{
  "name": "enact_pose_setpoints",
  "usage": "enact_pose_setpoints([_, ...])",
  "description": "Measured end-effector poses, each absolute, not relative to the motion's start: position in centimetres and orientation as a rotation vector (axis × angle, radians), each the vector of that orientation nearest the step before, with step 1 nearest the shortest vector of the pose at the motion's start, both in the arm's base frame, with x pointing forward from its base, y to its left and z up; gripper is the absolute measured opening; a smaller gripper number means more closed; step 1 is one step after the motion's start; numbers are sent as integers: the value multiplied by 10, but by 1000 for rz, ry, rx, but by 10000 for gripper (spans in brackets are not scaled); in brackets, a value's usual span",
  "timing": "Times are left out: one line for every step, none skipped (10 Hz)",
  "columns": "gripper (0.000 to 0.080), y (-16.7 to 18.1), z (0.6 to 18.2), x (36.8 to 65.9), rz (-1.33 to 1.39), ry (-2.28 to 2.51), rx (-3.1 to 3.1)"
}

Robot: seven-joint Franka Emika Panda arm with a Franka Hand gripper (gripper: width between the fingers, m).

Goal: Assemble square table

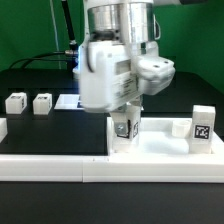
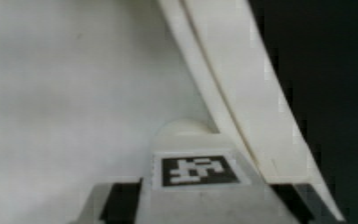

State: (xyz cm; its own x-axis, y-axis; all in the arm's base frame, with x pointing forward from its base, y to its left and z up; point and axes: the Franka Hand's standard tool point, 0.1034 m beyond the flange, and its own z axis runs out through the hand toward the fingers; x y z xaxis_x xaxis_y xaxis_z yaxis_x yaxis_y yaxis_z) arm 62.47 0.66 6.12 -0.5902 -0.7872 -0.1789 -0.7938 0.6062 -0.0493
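Leg-fitting looked to be the step in hand. In the exterior view the gripper hung low over the slab, which lay on the table toward that view's right, just behind the wall. Its fingers were clamped on a leg, held upright with its foot at or just above the slab's near-left corner; contact could not be told. A second leg stood upright at the slab's right end. Two loose legs sat well apart from the slab on that view's left.

In the wrist view the leg's tagged top sat between the dark fingers, pressed from both sides. Beyond it lay the slab's white face and its raised rim, the leg close beside the rim.

Next, I judged, the leg needed to be kept plumb over its seat, then released and gripped again.
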Motion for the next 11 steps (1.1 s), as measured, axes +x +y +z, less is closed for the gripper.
enact_pose_setpoints([291, 7, 61, 625, 88, 2714, -1120])
enact_pose_setpoints([291, 6, 61, 625, 110, 2735, -1009])
enact_pose_setpoints([291, 8, 61, 625, 108, 2730, -1022])
enact_pose_setpoints([291, 7, 61, 625, 103, 2711, -1070])
enact_pose_setpoints([368, 9, 61, 625, 100, 2691, -1123])
enact_pose_setpoints([550, 14, 65, 627, 98, 2628, -1272])
enact_pose_setpoints([550, 18, 69, 629, 66, 2494, -1511])
enact_pose_setpoints([631, 23, 71, 628, 50, 2337, -1746])
enact_pose_setpoints([644, 21, 69, 628, 41, 2313, -1781])
enact_pose_setpoints([648, 20, 68, 628, 27, 2241, -1872])
enact_pose_setpoints([648, 20, 68, 628, 14, 2164, -1961])
